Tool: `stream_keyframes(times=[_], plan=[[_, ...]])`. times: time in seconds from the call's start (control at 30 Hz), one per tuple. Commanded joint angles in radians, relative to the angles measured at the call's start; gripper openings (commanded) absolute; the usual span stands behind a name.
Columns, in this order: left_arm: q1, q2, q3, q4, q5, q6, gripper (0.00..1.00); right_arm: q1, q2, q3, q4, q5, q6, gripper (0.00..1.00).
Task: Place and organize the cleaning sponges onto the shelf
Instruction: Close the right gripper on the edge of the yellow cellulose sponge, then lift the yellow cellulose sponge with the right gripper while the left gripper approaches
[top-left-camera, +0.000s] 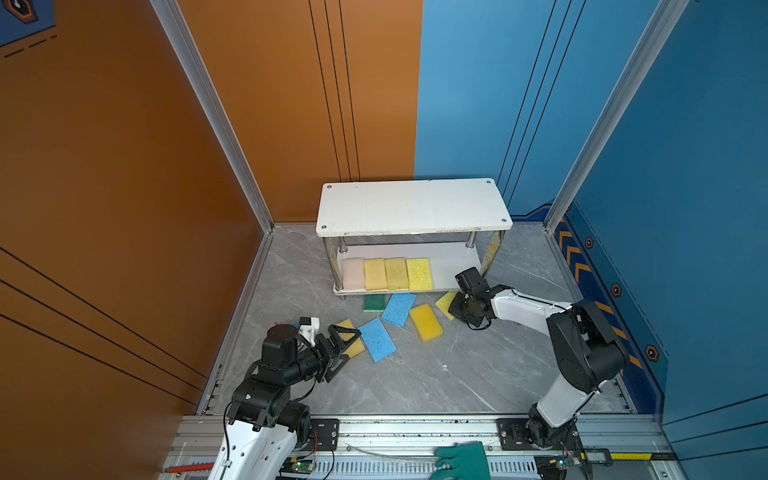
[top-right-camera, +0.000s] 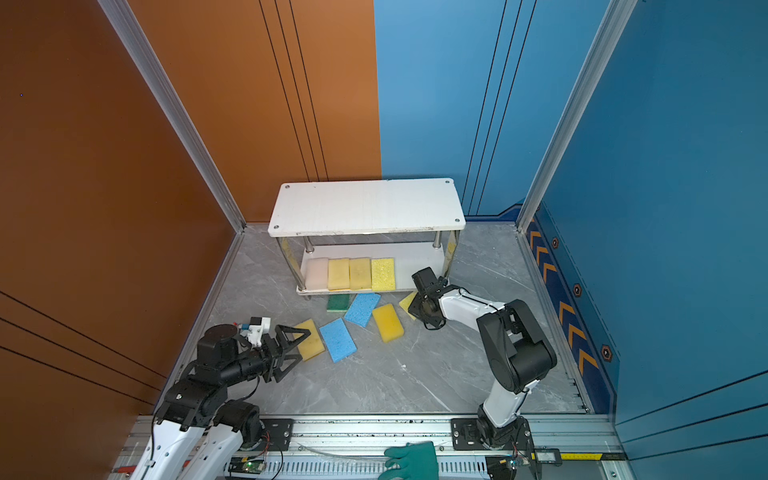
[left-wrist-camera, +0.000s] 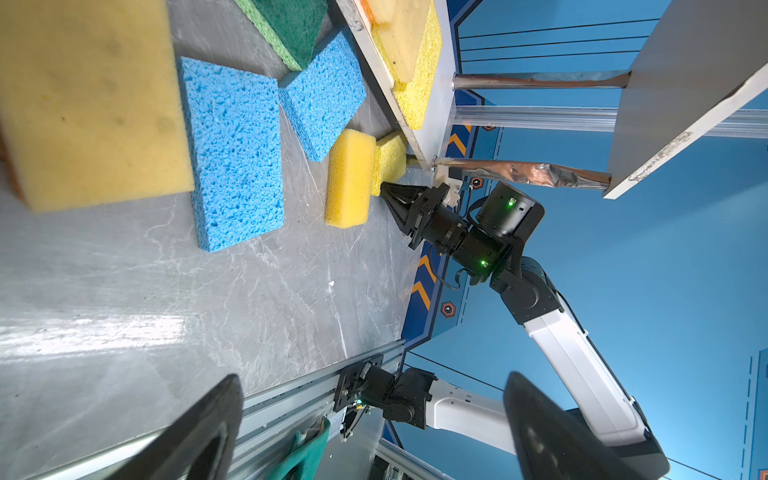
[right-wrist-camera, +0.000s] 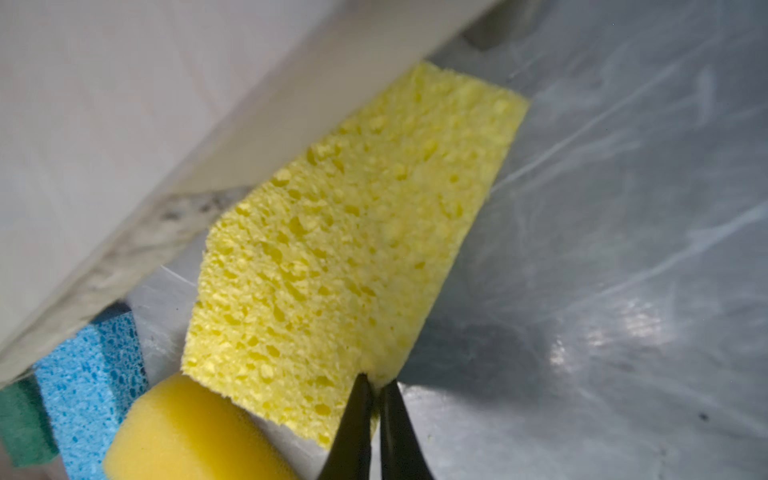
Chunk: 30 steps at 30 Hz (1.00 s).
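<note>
Right now your right gripper (right-wrist-camera: 376, 388) is clamped on one corner of a porous lemon-yellow rectangular sponge (right-wrist-camera: 345, 249), its two black tips nearly meeting through the foam. That sponge lies slanted on the grey marbled tabletop (top-left-camera: 415, 374), just in front of the right end of the small two-tier shelf with white boards and chrome posts (top-left-camera: 411, 208). Its far end reaches the front edge of the lower board, and you cannot tell whether it is off the surface.

Your left gripper (top-left-camera: 353, 345) stands with its jaws wide apart and nothing between them. It is raised over the near-left part of the tabletop, overlapping a dull yellow foam sponge (top-left-camera: 356, 352) in both top views. The left wrist view shows that sponge apart from the fingers.

On the shelf's lower board you have four sponges side by side in a row: a pale pink-beige sponge (top-left-camera: 353, 273) at the left, two soft pale-yellow sponges (top-left-camera: 375, 273) (top-left-camera: 397, 273), then a bright porous yellow sponge (top-left-camera: 419, 274).

In front of the shelf lie:
- a dark green scouring sponge (top-left-camera: 374, 303) at the board's front edge;
- a porous light blue sponge (top-left-camera: 399, 309) beside it;
- a second light blue sponge (top-left-camera: 377, 340) just beside the dull yellow one;
- a rounded deep-yellow foam sponge (top-left-camera: 426, 322) just beside the one you hold.

A teal-green rubber glove (top-left-camera: 465, 461) rests on the metal frame (top-left-camera: 395, 428) at the near edge.
</note>
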<state>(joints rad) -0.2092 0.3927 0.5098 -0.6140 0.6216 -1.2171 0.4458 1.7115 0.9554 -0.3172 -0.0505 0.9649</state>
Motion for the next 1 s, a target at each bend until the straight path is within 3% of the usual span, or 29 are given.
stream_keyframes(times=[0.0,0.33,0.6,0.97], plan=[[0.011,-0.003,-0.011,0.002,0.005,0.004,0.98,0.002,-0.017,-0.017,-0.026,0.017,-0.007,0.04],[0.012,0.057,0.013,0.004,0.015,0.059,0.98,0.002,-0.210,-0.120,-0.096,-0.028,-0.023,0.00],[-0.029,0.139,0.040,0.044,0.027,0.109,0.98,-0.006,-0.444,-0.219,-0.160,-0.216,-0.103,0.00],[-0.246,0.350,0.014,0.465,0.009,0.004,0.98,0.005,-0.711,-0.214,-0.221,-0.509,-0.168,0.00]])
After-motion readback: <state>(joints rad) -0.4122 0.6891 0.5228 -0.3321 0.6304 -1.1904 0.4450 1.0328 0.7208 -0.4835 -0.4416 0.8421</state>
